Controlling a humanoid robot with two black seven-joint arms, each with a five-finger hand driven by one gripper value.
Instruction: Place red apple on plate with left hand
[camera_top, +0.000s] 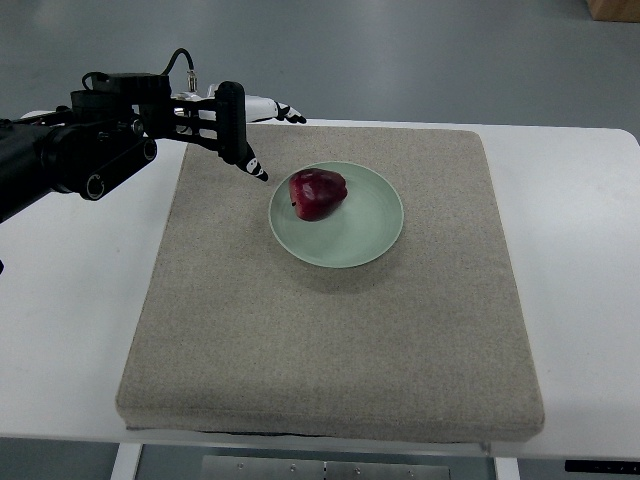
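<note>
- Work surface: a white table (585, 250) carries a beige fabric mat (330, 340) that covers most of the tabletop. The mat is roughly square and lies flat.
- Plate: a pale green round plate (350, 245) rests on the mat, in the far half and slightly right of the mat's centre line.
- Red apple: the red apple (317, 193) lies on the plate, in its far-left portion, close to the rim. It appears to lie on its side, though the view is too small to fix its exact orientation.
- Left arm: the black arm enters from the picture's left edge and extends across the far-left corner of the mat.
- Left hand: the left hand (232, 125) is positioned above the mat's far-left area, to the left of the plate and apart from it. The fingers are extended and separated, and grip nothing. One dark fingertip (258, 172) points down and to the right, toward the plate's left rim, without touching plate or apple. Lighter fingers (285, 112) project to the right over the mat's far edge.
- Contact status: a clear strip of mat is visible between the lowest fingertip and the plate rim. The apple is free of the hand and supported by the plate alone.
- Right arm: not visible in this view.
</note>
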